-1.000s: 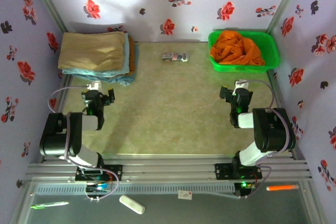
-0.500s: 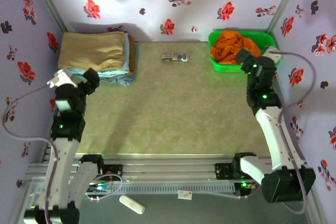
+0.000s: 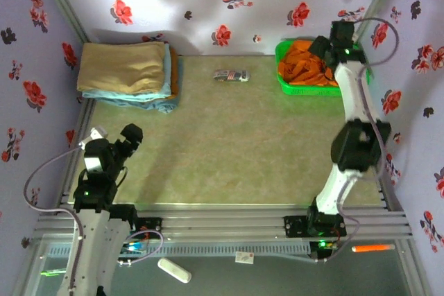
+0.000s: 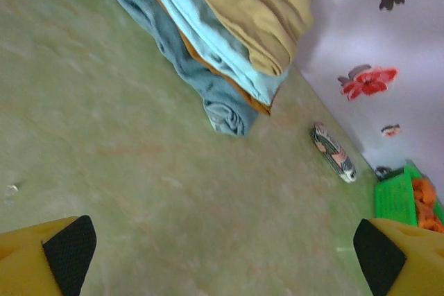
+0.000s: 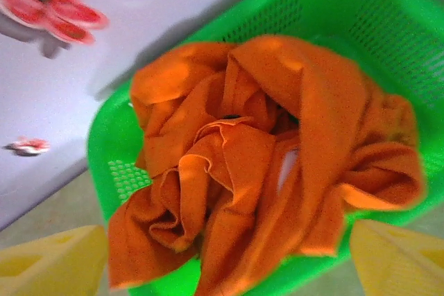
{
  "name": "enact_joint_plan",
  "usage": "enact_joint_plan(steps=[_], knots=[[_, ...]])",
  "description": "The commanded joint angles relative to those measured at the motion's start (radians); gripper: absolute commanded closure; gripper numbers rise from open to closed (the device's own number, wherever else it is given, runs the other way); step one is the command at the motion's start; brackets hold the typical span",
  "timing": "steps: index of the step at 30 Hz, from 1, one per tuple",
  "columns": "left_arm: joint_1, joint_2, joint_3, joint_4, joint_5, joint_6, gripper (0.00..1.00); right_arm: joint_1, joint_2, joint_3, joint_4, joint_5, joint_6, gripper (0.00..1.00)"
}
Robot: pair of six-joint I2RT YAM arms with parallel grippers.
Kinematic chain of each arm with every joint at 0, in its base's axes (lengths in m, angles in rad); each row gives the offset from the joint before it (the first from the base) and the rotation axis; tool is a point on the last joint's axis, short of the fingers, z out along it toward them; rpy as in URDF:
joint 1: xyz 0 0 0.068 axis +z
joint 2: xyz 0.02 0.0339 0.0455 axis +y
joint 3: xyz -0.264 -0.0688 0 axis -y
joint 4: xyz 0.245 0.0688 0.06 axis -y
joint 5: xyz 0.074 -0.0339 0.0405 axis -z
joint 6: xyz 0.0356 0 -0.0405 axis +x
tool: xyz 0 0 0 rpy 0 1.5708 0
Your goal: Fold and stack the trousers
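Trousers (image 5: 236,150) rendered blurred, legs not distinguishable; green basket (image 5: 388,19) cut off at the frame edge; small patterned object (image 3: 230,75) not identifiable.

A tan folded cloth (image 3: 121,66) tops blue folded cloths (image 3: 156,104) at the desk's (image 3: 229,143) far left. A small patterned object (image 3: 231,75) lies near the back wall, and a green basket (image 3: 305,91) sits far right.
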Motion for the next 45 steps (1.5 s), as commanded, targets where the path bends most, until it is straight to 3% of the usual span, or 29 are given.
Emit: enact_joint_plan(steps=[1,8,13,14,15,17,20,23,28,38,41,45], knots=[[0.005,0.026,0.024,-0.033,0.121,-0.011,0.00,-0.005,0.190,0.217,-0.255,-0.020,-0.071,0.02],[0.004,0.047,0.048,-0.070,0.153,0.015,0.01,-0.009,0.456,0.459,-0.299,0.000,-0.109,0.01],[0.004,0.080,0.065,-0.066,0.150,0.033,0.01,-0.009,0.564,0.528,-0.299,-0.010,-0.117,0.04],[0.004,0.092,0.071,-0.063,0.150,0.037,0.01,-0.009,0.583,0.537,-0.298,-0.027,-0.120,0.11],[0.004,0.104,0.077,-0.062,0.147,0.044,0.01,-0.010,0.601,0.548,-0.298,-0.044,-0.123,0.26],[0.004,0.131,0.100,-0.069,0.147,0.073,0.03,-0.018,0.626,0.560,-0.299,-0.079,-0.116,0.70],[0.004,0.176,0.149,-0.101,0.147,0.118,0.04,-0.036,0.623,0.560,-0.293,-0.191,-0.090,1.00],[0.004,0.206,0.179,-0.118,0.147,0.140,0.05,-0.035,0.555,0.549,-0.275,-0.230,-0.066,1.00],[0.004,0.220,0.202,-0.110,0.154,0.156,0.09,-0.009,0.298,0.385,-0.105,-0.230,0.008,1.00],[-0.002,0.211,0.204,-0.069,0.241,0.183,0.20,0.207,-0.195,0.167,0.118,0.108,-0.118,1.00],[-0.013,0.204,0.213,-0.095,0.253,0.211,0.22,0.303,-0.326,0.190,0.133,0.142,-0.202,1.00],[-0.015,0.147,0.187,-0.095,0.243,0.216,0.23,0.560,-0.523,0.121,0.148,0.153,-0.317,1.00]])
